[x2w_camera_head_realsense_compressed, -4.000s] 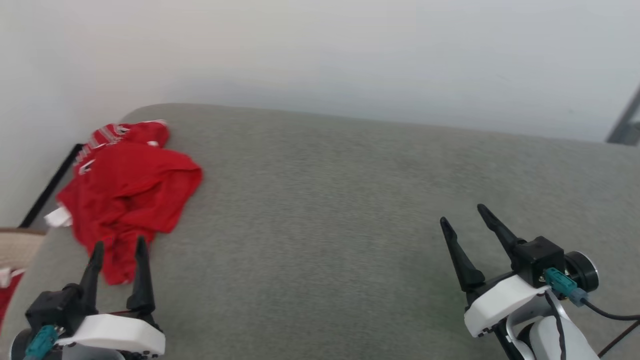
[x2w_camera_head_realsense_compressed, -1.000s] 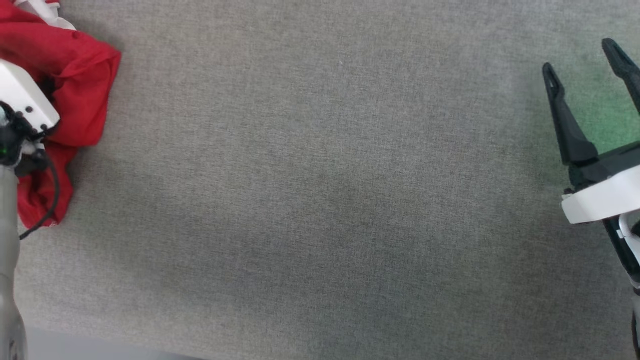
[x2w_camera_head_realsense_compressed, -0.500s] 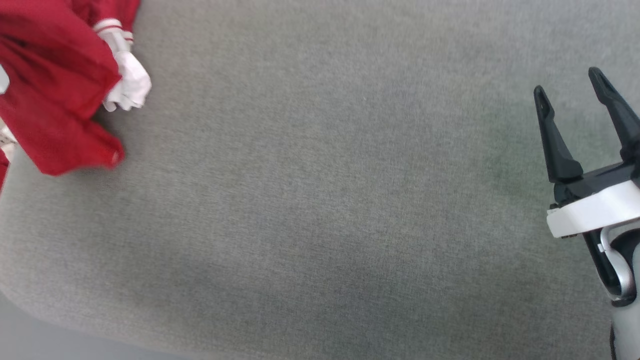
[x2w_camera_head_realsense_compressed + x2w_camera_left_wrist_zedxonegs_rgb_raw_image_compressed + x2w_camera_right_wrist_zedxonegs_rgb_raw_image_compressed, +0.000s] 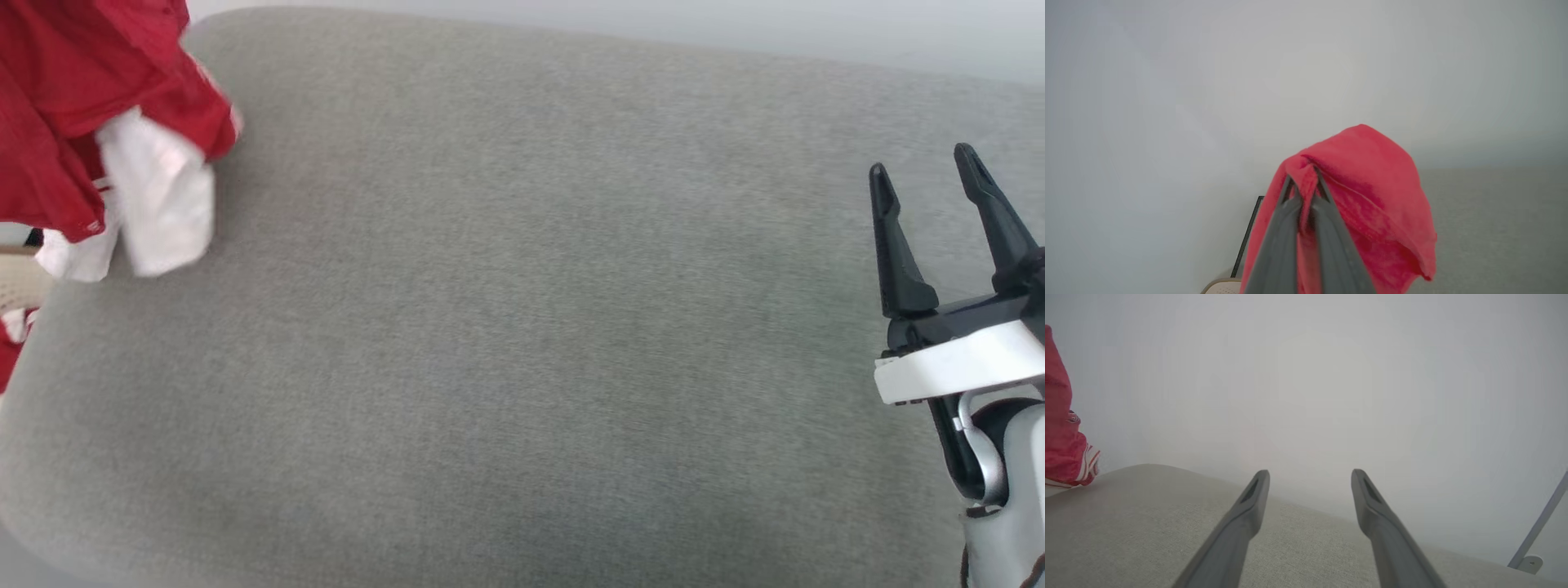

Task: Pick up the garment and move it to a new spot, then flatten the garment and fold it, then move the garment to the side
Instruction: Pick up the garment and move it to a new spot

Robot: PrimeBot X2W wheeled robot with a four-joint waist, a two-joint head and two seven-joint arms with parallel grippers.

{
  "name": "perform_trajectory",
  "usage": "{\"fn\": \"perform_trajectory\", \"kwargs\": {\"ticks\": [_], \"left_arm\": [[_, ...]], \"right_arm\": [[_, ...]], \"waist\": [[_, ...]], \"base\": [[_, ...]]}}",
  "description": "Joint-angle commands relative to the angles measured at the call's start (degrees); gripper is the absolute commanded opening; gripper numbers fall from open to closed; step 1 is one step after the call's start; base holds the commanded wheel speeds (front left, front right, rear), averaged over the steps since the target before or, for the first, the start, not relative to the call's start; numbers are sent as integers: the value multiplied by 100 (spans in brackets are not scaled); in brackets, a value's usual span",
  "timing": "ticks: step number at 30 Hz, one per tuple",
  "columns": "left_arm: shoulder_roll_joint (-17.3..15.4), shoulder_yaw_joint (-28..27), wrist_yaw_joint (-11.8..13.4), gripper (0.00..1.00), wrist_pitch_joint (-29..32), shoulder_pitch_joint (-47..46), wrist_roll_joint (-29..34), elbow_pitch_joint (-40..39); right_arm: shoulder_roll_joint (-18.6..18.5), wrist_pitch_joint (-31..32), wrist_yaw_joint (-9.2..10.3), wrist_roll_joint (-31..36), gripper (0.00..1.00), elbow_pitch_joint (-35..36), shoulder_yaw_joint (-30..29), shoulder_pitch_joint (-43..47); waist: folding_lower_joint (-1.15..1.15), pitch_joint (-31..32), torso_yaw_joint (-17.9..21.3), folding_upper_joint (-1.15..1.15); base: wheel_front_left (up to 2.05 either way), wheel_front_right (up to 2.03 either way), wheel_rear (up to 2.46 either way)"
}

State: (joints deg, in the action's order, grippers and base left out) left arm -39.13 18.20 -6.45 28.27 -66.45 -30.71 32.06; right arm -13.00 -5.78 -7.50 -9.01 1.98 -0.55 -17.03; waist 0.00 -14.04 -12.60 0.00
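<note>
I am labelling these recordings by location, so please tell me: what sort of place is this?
Probably a plain indoor room, home-like or a test set. A grey cloth-covered table stands before a bare pale wall, and a red shirt is held above it.

No text, number or label is coming through legibly. The red jersey with white sleeves (image 4: 73,90), hanging at the upper left of the frame, is showing a small logo and striped trim.

One garment (image 4: 57,98), one grey table (image 4: 522,327), four dark fingers (image 4: 894,253).
</note>
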Motion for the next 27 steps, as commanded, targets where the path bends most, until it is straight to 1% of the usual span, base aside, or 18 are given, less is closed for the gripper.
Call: {"fn": "perform_trajectory", "kwargs": {"ticks": [1,8,12,15,16,17,19,21,27], "left_arm": [[-51,3,67,0,117,88,7,-248],[-177,147,293,0,999,407,-107,-1952],[-156,264,399,0,1417,530,-181,-2802],[-97,379,468,0,1689,573,-224,-3283],[-47,424,477,0,1764,571,-257,-3440],[-47,424,477,0,1764,571,-257,-3440],[16,551,491,0,1915,563,-227,-3731],[156,674,523,0,2067,608,-326,-3996],[467,1156,732,0,2585,1054,-475,-4480]], "right_arm": [[34,-67,2,8,100,2,-56,32],[209,-234,2,48,100,-48,-341,146],[314,-303,2,68,100,-57,-503,225],[381,-356,1,81,100,-55,-617,237],[413,-389,2,74,100,-63,-628,235],[413,-389,2,74,100,-63,-628,235],[468,-410,1,87,100,-78,-647,257],[514,-458,1,77,100,-112,-674,271],[668,-577,1,24,100,-311,-615,319]], "waist": [[0,76,134,0],[0,153,595,0],[0,151,916,0],[0,136,1166,0],[0,126,1253,0],[0,126,1253,0],[0,96,1427,0],[0,61,1589,0],[0,-42,1992,0]], "base": [[0,0,0],[0,0,0],[0,0,0],[0,0,0],[0,0,0],[0,0,0],[0,0,0],[0,0,0],[0,0,0]]}}
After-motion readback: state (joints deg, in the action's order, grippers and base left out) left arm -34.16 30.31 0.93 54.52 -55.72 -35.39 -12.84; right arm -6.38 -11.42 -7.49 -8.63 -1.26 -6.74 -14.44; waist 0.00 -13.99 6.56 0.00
